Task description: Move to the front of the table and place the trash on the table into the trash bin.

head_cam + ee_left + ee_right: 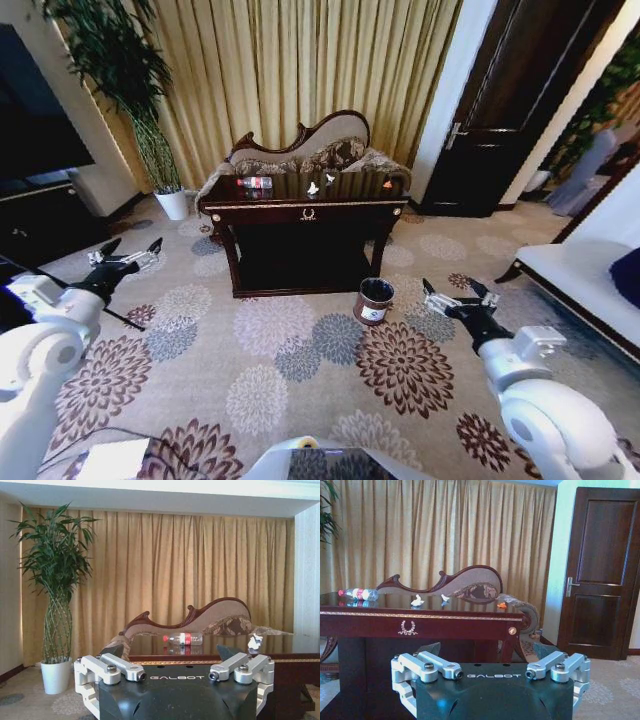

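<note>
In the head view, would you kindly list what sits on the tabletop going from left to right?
Clear plastic bottle with a red label → white paper scrap → smaller white scrap → small orange-red scrap.

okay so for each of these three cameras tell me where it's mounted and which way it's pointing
Head view: high on the robot, looking down at the table and trash bin; left gripper and right gripper reach forward, open.
Left wrist view: low, level, facing the bottle and curtain; its own fingers show.
Right wrist view: low, facing the table front and door; its own fingers show.
Shared: the bottle shows in all three.
</note>
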### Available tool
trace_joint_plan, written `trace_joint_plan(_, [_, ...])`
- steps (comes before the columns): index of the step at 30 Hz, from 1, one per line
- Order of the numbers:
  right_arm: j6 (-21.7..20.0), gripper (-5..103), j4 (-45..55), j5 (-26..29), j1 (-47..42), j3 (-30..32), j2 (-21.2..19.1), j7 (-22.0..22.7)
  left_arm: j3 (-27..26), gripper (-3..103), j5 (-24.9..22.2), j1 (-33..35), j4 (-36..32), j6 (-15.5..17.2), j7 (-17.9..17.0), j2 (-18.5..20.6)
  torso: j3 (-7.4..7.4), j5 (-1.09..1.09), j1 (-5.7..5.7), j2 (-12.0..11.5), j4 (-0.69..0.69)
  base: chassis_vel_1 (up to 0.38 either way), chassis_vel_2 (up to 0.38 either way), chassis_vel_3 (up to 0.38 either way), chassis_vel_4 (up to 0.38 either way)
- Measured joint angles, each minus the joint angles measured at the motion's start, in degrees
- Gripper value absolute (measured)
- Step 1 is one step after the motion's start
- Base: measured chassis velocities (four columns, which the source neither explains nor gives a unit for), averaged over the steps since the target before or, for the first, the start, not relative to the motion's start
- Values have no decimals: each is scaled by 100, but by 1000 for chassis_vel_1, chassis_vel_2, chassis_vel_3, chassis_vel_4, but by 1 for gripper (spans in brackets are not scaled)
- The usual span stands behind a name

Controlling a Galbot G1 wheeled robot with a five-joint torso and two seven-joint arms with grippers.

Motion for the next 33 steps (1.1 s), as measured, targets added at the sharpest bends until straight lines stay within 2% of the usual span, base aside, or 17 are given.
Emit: trace_joint_plan(33, [-10,100,0,-15,-14,-11,25,-63,-227,100,-18,174,-33,-99,76,-50,0,0,0,0,0,-38,53,38,-47])
